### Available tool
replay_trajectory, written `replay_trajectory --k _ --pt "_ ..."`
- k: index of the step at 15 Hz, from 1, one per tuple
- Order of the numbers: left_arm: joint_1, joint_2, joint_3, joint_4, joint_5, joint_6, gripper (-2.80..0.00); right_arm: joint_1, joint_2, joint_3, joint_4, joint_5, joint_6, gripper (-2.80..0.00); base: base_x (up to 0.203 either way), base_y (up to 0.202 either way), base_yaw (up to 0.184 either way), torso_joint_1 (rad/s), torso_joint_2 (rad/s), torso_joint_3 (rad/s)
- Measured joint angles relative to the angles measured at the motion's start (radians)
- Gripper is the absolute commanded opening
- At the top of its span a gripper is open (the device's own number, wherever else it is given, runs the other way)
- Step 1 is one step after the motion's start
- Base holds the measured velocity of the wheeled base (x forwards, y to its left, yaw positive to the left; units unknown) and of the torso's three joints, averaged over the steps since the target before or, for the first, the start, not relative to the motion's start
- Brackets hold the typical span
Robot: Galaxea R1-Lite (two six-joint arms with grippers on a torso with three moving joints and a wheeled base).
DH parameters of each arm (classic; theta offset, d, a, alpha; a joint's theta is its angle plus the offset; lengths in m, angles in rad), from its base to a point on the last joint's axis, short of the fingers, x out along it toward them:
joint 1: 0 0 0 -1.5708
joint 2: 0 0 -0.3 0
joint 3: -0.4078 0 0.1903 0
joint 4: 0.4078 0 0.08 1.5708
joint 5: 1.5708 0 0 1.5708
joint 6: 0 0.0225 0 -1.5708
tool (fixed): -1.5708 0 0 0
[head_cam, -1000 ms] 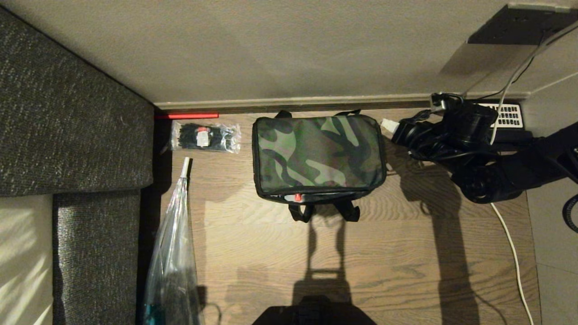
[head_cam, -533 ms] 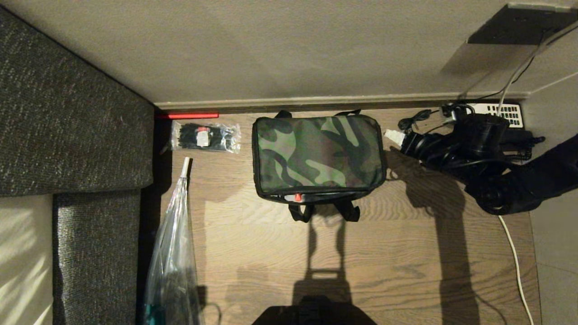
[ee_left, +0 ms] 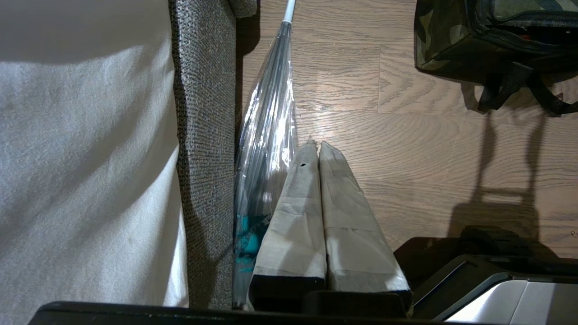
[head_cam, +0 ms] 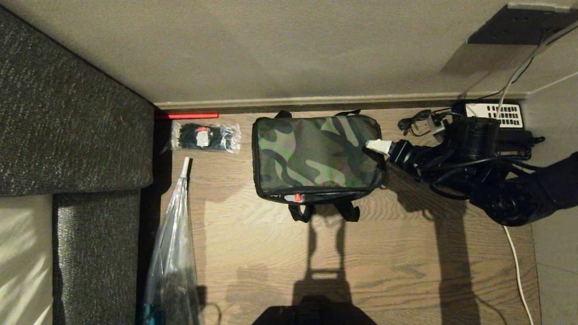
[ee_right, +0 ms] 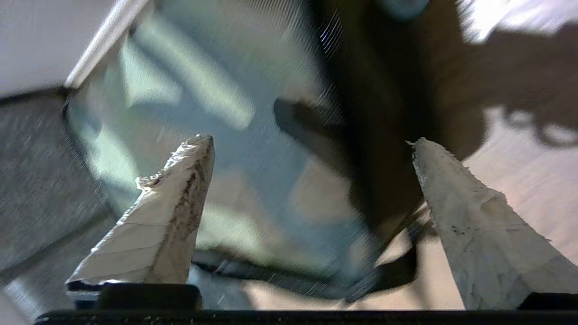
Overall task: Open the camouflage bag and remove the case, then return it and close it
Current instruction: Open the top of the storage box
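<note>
The left gripper [ee_left: 316, 146] hung nearest with its fingers pressed together above the wooden floor [head_cam: 397, 271], while farther off, by the wall, the camouflage bag [head_cam: 316, 153] lay on that floor, the right gripper [ee_right: 311, 144] spread wide over its right end.

**A:** where was the camouflage bag [head_cam: 317, 153] sitting?

**B:** flat on the wood floor, around 12 o'clock from the robot, back edge near the baseboard. Boxy, green camo top, black sides, lid down. Two black straps hung off the 6 o'clock edge, with a small red bit beside them.

**A:** and the case?

**B:** couldn't see it.
</note>
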Motion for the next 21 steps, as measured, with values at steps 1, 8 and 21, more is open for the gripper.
replay_trajectory --k 1,8,21 --pt "0.000 0.000 0.000 0.000 0.000 0.001 -2.80 0.013 -0.004 0.010 0.006 0.000 0.003 0.00 0.000 0.000 0.000 0.000 0.00 0.000" --pt "0.000 0.000 0.001 0.000 0.000 0.000 -2.80 0.032 -0.006 0.028 0.006 -0.002 0.004 0.00 0.000 0.000 0.000 0.000 0.00 0.000" --pt "0.000 0.000 0.000 -0.001 0.000 0.001 -2.80 0.062 -0.026 0.022 -0.007 0.008 0.023 -2.80 0.000 0.000 0.000 0.000 0.00 0.000"
